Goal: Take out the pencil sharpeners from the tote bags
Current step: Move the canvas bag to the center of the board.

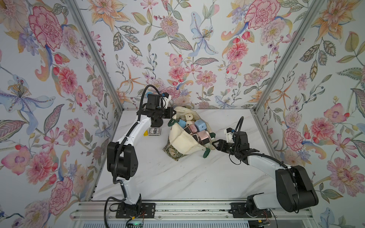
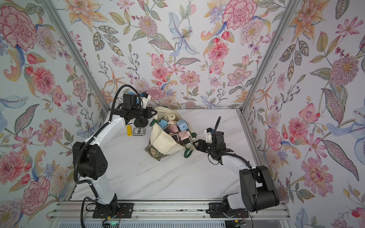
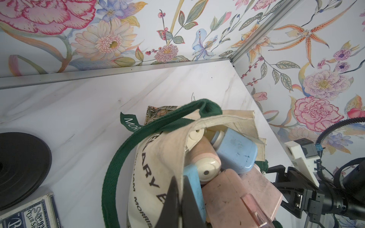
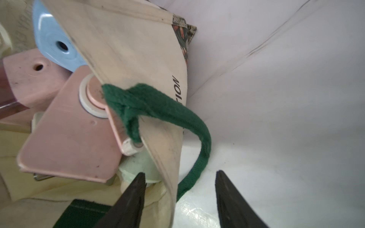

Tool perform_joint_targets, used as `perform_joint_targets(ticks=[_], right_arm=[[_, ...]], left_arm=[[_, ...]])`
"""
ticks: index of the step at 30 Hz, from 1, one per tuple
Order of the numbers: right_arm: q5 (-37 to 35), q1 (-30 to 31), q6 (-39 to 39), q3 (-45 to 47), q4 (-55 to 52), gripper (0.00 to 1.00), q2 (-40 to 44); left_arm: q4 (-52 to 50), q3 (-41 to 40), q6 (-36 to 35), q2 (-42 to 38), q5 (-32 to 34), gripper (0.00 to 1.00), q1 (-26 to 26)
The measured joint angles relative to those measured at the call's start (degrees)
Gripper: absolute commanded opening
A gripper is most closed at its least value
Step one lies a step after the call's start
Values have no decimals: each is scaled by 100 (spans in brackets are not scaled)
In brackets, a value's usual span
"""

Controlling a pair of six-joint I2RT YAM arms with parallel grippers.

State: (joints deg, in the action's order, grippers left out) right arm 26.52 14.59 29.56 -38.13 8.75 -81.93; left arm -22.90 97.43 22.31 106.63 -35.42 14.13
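Left tool (image 3: 179, 184) clenched on tote bag (image 1: 183, 140) rim, elbow raised, right tool (image 4: 180, 173) parted astride opposite rim, forearm low

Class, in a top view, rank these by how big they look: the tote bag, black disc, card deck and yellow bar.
1. tote bag
2. black disc and card deck: about alike; the disc is partly hidden, so no ranking
3. yellow bar

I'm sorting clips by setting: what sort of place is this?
Probably a robot test booth, not a home: left arm and right arm bolted to an aluminium rail, a marble-look tabletop, floral wallpapered panels in metal framing around it.
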Motion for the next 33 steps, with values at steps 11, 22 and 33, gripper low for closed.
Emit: perform_joint_targets(ticks=[11, 22, 33], right_arm=[[160, 444, 46, -514, -184, 0, -579], [514, 1095, 7, -1231, -636, 0, -529], [557, 1215, -205, -1777, -855, 61, -640]], left_arm=[[26, 15, 87, 9, 166, 0, -42], [590, -2524, 669, -2033, 625, 0, -737], [219, -2986, 820, -2629, 1231, 0, -850]])
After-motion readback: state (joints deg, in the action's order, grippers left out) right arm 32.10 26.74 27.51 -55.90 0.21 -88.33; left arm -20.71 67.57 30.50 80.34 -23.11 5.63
